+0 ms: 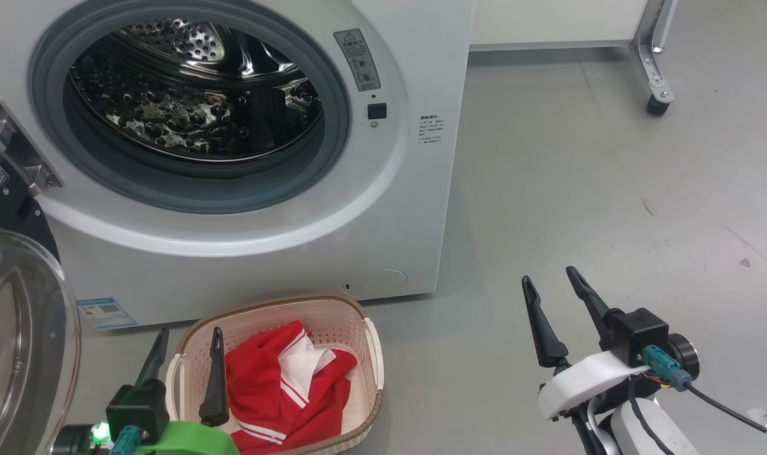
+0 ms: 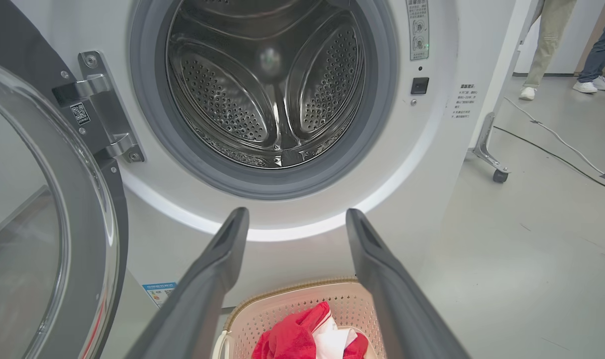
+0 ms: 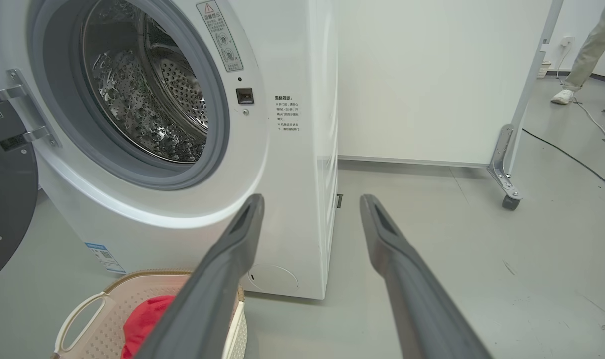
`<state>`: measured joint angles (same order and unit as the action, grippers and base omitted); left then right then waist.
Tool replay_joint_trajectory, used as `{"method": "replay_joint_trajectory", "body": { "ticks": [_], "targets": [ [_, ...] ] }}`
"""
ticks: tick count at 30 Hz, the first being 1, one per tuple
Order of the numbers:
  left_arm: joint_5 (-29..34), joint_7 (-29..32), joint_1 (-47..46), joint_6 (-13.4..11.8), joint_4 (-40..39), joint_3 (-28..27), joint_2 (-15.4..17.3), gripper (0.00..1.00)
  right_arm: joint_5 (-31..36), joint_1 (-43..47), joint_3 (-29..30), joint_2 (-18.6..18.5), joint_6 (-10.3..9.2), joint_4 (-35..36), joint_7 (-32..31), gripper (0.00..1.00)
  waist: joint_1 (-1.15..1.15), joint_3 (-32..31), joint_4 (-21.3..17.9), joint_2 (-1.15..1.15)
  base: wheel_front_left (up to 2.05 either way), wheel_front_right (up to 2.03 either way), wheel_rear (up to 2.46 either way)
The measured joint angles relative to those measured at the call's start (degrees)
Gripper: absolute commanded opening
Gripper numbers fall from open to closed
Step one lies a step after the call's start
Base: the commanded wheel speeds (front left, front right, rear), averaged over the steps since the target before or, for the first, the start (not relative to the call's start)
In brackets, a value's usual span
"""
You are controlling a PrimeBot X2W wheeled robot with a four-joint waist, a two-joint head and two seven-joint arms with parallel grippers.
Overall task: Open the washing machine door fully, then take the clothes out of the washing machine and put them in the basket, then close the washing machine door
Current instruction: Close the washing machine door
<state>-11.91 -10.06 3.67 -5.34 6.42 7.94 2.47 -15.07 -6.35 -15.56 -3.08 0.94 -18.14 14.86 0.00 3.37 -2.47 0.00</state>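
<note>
1. Note the washing machine door [image 1: 23,328] at far left: it is swung wide, and its outer edge is cut off by the frame.
2. The left gripper [image 1: 190,333] hovers over the basket [image 1: 342,309], fingers spread and empty. The clothes [image 1: 276,379] lie inside the basket.
3. Check the washing machine [image 1: 383,208]: its drum [image 1: 193,107] looks empty, but the grey ring [image 1: 187,196] hides the lower front.
4. The right gripper [image 1: 547,275] has its fingers apart and holds nothing. Only closing the door appears left to do.

My left gripper [image 1: 189,333], two long dark tapered fingers [image 1: 215,379] on a black block [image 1: 136,407], bright green wrist shell [image 1: 187,440] with a glowing green light [image 1: 98,433], my right gripper [image 1: 548,276] on a white shell [image 1: 582,378], teal plug [image 1: 664,368], thin black cable [image 1: 724,408] trailing off
</note>
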Motion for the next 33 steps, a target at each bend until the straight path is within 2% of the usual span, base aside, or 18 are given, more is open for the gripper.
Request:
{"method": "replay_joint_trajectory", "body": {
  "ticks": [33],
  "targets": [
    [-0.1,1.5,0.2,-0.4,-2.4,0.8,0.0,1.0,0.0,0.1,0.0,0.0,0.0,-0.1,0.0,1.0,0.0,0.1,0.0,0.0,-0.7,0.7,0.0]
  ]
}}
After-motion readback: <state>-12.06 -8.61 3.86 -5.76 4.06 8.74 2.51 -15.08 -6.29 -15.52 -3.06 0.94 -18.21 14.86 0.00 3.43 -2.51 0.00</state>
